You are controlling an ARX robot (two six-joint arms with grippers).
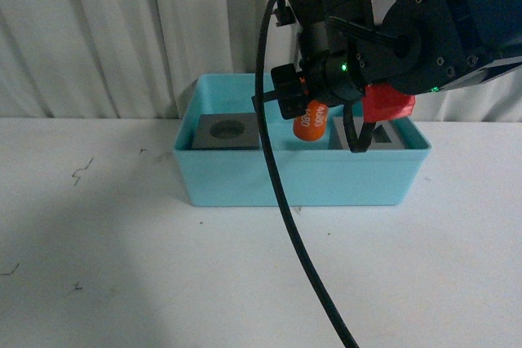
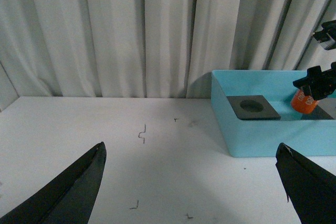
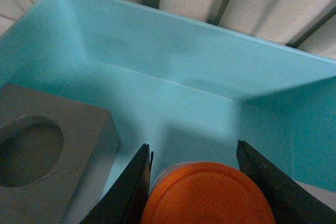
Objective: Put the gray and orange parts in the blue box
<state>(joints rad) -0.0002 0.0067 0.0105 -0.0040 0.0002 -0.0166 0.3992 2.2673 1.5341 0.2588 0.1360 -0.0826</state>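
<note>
The turquoise plastic bin (image 1: 245, 185) sits on the white table (image 1: 122, 266), low-walled and smooth. Inside at its left lies a matte gray cube (image 1: 226, 131) with a round recess; a second gray cube (image 1: 390, 136) shows at the right, partly hidden. The right gripper (image 1: 303, 116) clamps the orange cylinder (image 1: 311, 121) above the bin's middle. The left gripper (image 2: 191, 182) is spread wide over the table, empty.

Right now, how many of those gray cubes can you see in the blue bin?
2. The gray cube with the round recess sits in the blue bin's left part. The second gray cube is on the right, partly hidden behind the cable of the right gripper holding the orange cylinder.
</note>
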